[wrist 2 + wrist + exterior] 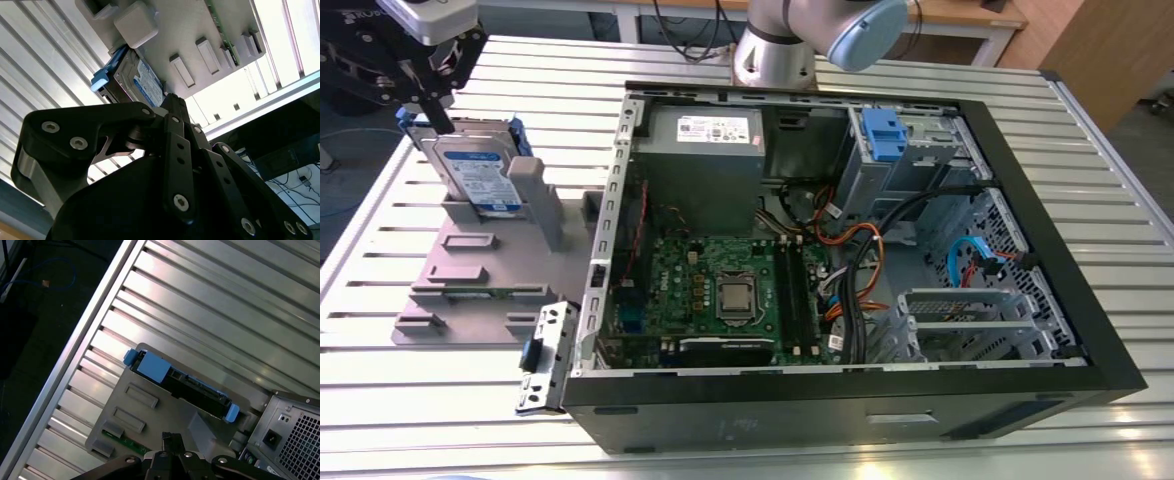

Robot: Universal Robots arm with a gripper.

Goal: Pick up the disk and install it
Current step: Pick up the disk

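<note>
The end effector (440,122), fingers pressed together, is hovering over the upright disk (480,180), probably stiff, weighty, shock-sensitive, best pinched across its blue rails (519,132)

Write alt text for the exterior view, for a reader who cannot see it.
The disk stands on edge in a grey holder on a slatted table at the exterior view's left, with the end effector at its top edge. An open computer case lies at the exterior view's right, its motherboard exposed.
</note>
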